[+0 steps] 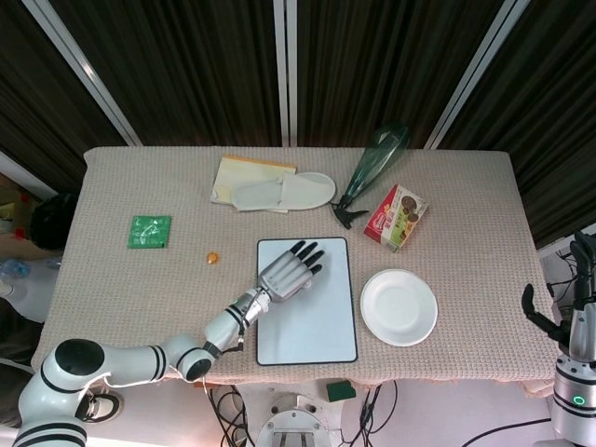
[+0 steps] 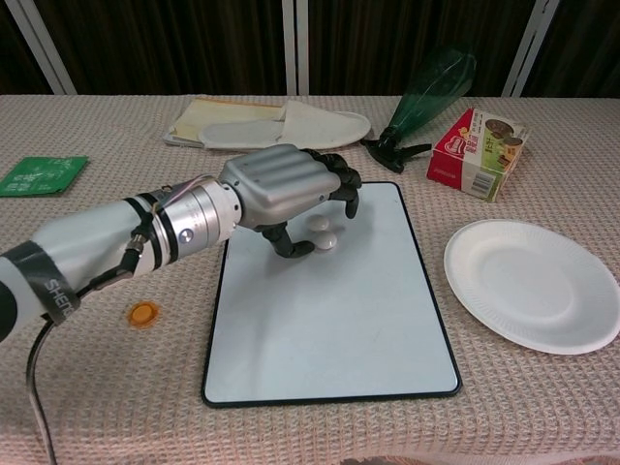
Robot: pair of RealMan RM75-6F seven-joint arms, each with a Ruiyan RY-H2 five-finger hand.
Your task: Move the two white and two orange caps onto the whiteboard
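The whiteboard [image 2: 329, 320] is lying on the bench [image 2: 97, 387]. The left hand [image 2: 291, 189] is hovering over it, fingers loosely spread, gripping nothing, above two white caps [image 2: 323, 232]. Lifting carelessly could knock them off. One orange cap [image 2: 144, 313] is sitting beside the board.

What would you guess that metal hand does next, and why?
Probably the left hand lifts off the whiteboard and swings left toward the orange cap lying on the tablecloth. Two white caps already rest on the board under its opened fingers, apparently let go, so nothing more seems needed there.
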